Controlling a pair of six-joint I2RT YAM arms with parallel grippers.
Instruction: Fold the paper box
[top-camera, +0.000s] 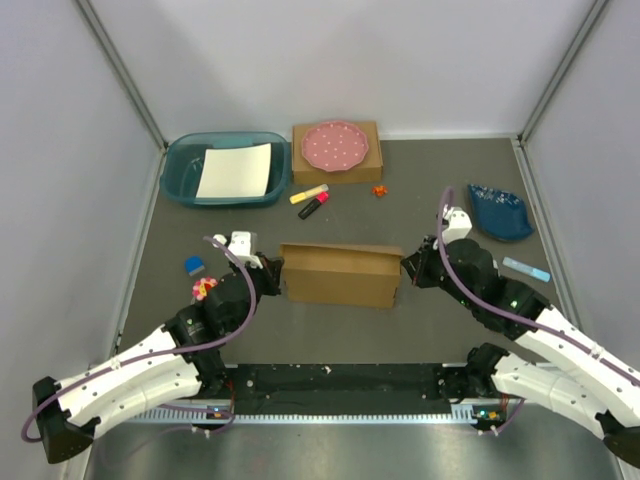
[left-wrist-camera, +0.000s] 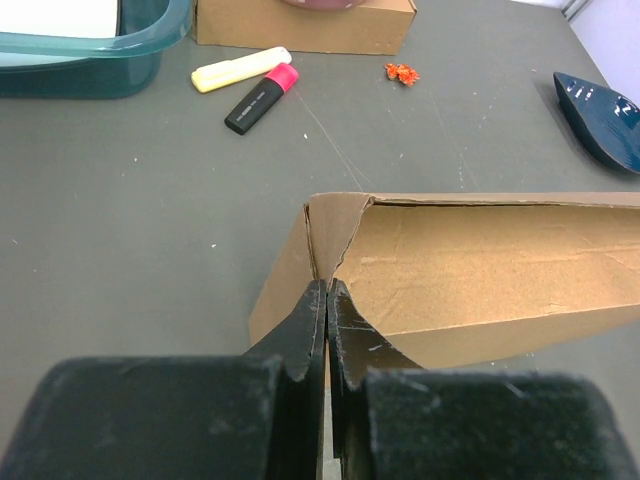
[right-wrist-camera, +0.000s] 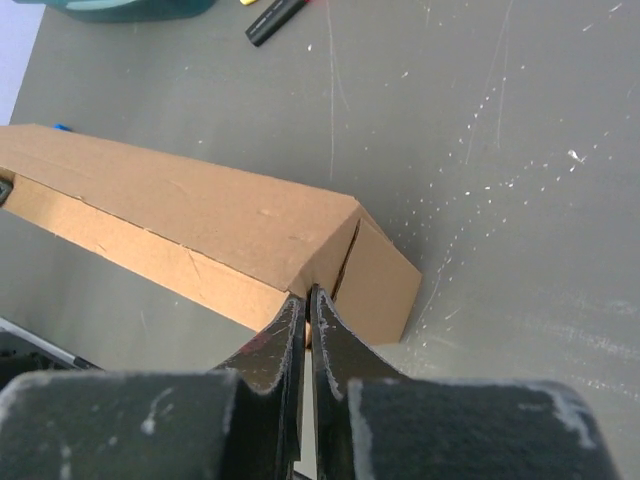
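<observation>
Closely: left gripper (left-wrist-camera: 326, 292), right gripper (right-wrist-camera: 306, 300) pinch box (left-wrist-camera: 480, 260)

box (top-camera: 340, 275): was plain brown
plate (top-camera: 335, 146): was pink with white dots
tub (top-camera: 176, 165): was teal
sheet (top-camera: 235, 171): was white
pen (top-camera: 308, 193): was yellow
marker (top-camera: 314, 206): was black, pink-capped
dish (top-camera: 500, 212): was dark blue
tabletop (top-camera: 420, 190): was dark grey

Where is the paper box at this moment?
In the top view, the paper box stands at the centre, directly between the left gripper and the right gripper, whose jaws pinch its two ends; the highlighters lie beyond it.
</observation>
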